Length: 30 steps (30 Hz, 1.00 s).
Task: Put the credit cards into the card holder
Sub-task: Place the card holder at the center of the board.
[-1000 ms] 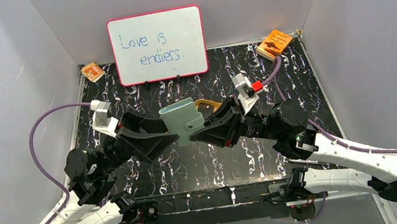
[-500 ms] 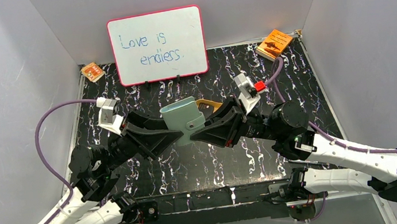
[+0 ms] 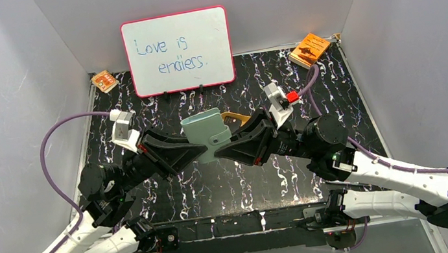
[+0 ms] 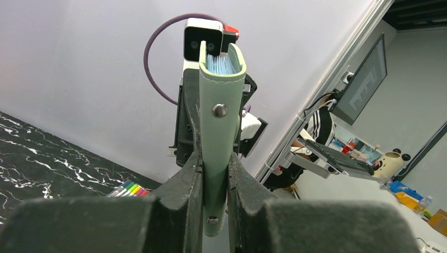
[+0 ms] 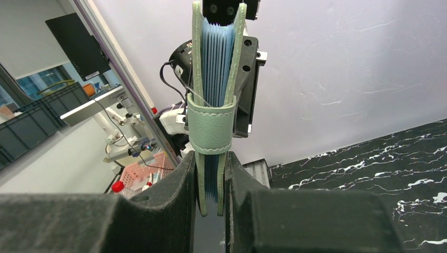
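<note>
Tan tray point(image 3: 238, 119) behind card holder point(image 3: 204, 133); whiteboard point(image 3: 177, 51) beyond.

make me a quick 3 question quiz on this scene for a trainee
1. True or false: the left gripper and right gripper both clamp the wallet.
2. What is written on the whiteboard?
3. The bigger orange booklet lies in which corner? A far right, B near left, C near right.
Key: 1 true; 2 "Love is endless."; 3 A.
</note>
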Each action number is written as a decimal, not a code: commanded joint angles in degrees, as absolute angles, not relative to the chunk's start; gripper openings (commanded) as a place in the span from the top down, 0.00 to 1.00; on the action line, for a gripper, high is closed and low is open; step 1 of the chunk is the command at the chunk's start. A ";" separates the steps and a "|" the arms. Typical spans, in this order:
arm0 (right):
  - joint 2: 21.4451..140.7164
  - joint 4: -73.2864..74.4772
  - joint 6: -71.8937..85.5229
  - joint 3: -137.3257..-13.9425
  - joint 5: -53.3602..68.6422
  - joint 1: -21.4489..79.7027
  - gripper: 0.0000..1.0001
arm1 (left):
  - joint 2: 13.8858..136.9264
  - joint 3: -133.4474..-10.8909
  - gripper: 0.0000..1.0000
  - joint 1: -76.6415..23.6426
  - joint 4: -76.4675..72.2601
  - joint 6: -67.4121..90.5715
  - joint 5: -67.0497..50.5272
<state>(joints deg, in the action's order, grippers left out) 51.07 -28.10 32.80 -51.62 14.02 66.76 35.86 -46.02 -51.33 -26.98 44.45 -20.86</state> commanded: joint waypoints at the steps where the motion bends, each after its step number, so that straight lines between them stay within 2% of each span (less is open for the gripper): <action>1: 50.07 -29.67 32.60 -52.67 12.80 66.97 1.00 | 35.67 -47.05 1.00 -51.44 -27.93 44.47 -21.15; 4: 49.68 -28.51 32.61 -52.73 12.26 66.97 1.00 | 34.97 -46.72 1.00 -51.45 -26.89 44.55 -19.94; 5: 49.57 -28.17 32.61 -52.73 12.22 66.97 0.94 | 34.72 -46.63 1.00 -51.46 -26.54 44.45 -19.54; 8: 49.48 -25.54 32.12 -53.71 12.53 66.95 0.65 | 34.27 -46.70 1.00 -51.43 -24.74 44.16 -18.19; 10: 49.47 -23.00 31.64 -54.57 12.88 66.95 0.55 | 34.00 -46.84 1.00 -51.47 -23.61 43.76 -17.83; 13: 49.36 -20.97 31.33 -55.37 13.51 66.97 0.47 | 33.50 -46.91 1.00 -51.46 -22.82 43.56 -17.45; 19: 49.93 -18.99 31.12 -56.23 14.75 66.95 0.43 | 32.64 -46.85 1.00 -51.49 -22.09 43.32 -16.68; 30: 49.83 -20.91 32.64 -55.57 13.33 66.94 0.44 | 32.14 -46.94 1.00 -51.44 -21.55 43.89 -17.01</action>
<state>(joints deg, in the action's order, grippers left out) 50.61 -17.30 31.75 -53.15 14.26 66.78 33.19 -46.00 -51.33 -18.94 43.92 -17.12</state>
